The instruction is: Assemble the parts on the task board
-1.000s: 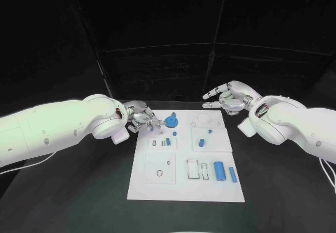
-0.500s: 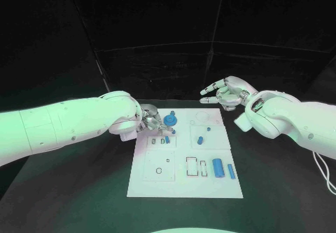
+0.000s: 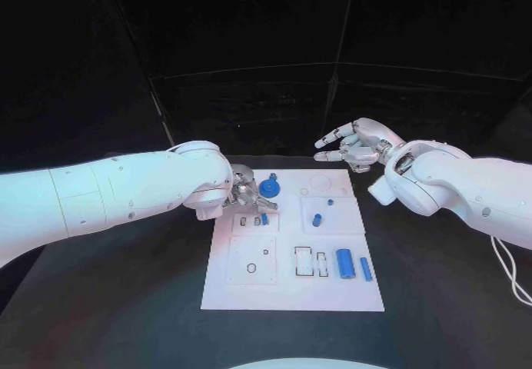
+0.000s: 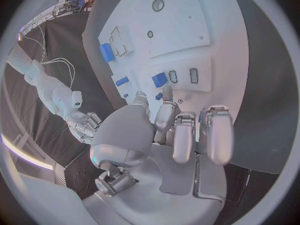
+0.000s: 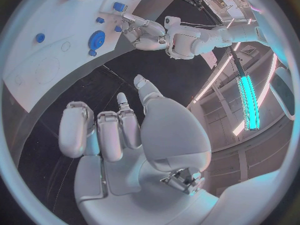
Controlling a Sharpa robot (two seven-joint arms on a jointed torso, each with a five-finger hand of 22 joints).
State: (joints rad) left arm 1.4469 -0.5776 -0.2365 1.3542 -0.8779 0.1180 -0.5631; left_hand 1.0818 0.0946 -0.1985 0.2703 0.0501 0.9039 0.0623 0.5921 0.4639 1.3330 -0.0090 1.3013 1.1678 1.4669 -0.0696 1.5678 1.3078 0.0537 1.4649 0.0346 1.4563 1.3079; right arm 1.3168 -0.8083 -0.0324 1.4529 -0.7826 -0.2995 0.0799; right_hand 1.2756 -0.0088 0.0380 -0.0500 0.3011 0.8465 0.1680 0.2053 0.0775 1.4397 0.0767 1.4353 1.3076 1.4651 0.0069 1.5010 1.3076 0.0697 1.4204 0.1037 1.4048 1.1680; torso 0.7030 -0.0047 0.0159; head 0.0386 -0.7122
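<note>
Head view: board [image 3: 290,296] part-assembled; near-right parts [image 3: 346,264] lie loose. Left hand [image 3: 246,194] reaches for a peg [image 3: 264,218]; right hand [image 3: 357,146] spread, holding nothing.

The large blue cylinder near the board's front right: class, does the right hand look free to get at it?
Probably yes. The right hand hovers empty beyond the task board, and nothing covers the large blue cylinder; the left hand works elsewhere.

My black table, one board on it.
The matte black table [image 3: 122,292] spans the lower frame; the flat white rectangular task board [image 3: 290,296] lies directly on it, centre, long side running away from me.
</note>
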